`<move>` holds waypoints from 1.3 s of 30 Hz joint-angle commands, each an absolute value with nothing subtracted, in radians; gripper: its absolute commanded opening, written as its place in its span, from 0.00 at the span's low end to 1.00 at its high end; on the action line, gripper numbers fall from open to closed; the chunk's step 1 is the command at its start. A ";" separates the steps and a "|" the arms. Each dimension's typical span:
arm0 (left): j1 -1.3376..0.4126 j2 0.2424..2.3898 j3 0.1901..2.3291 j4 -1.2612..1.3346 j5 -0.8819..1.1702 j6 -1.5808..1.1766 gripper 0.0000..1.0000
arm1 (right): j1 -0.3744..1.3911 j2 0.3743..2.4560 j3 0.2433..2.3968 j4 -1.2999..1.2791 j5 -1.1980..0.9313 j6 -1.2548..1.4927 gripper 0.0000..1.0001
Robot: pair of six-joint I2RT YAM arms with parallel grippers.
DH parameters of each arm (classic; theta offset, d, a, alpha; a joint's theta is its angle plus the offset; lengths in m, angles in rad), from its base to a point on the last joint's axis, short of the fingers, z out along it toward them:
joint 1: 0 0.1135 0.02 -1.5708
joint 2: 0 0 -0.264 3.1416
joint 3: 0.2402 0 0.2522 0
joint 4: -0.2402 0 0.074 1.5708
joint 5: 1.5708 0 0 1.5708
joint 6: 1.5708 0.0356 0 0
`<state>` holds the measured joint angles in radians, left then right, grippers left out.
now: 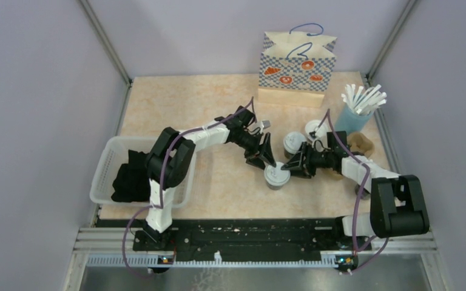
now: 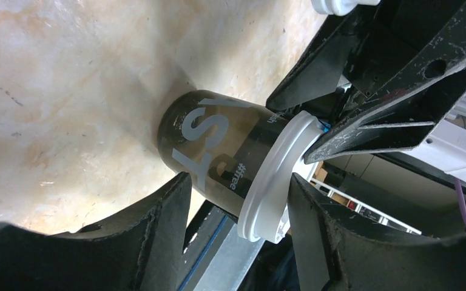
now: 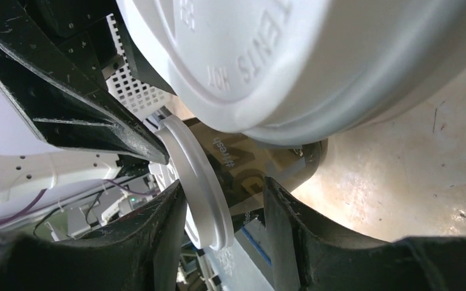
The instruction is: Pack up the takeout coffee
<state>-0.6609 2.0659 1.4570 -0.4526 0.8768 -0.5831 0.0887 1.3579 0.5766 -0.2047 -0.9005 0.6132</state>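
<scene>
1 takeout coffee cup (image 1: pixel 276 176) stands upright on the table (image 1: pixel 206 103). The left gripper (image 1: pixel 266 162) and right gripper (image 1: pixel 295 167) flank it from opposite sides, each with jaws spread apart. The 2nd cup (image 1: pixel 293 143) stands just behind.

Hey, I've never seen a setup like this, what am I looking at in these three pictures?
These are two robot arms bolted to a table. The wide picture looks down from above; the other two come from a camera on each wrist, very close up. On the table stand a paper bag, a white basket of dark things, a blue holder of white sticks and lidded coffee cups. The left claw and the right claw both crowd one cup; whether either grips it I cannot tell.
</scene>
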 commanded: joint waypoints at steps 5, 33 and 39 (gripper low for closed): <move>-0.667 2.016 1.383 -0.456 0.798 -0.562 0.67 | 0.087 1.266 0.611 -0.343 -0.808 0.539 0.64; -0.670 1.975 1.272 -0.391 0.757 -0.587 0.67 | 0.141 1.132 0.462 -0.314 -0.719 0.574 0.52; -0.670 1.950 1.385 -0.444 0.779 -0.590 0.80 | 0.141 1.114 0.546 -0.378 -0.820 0.574 0.66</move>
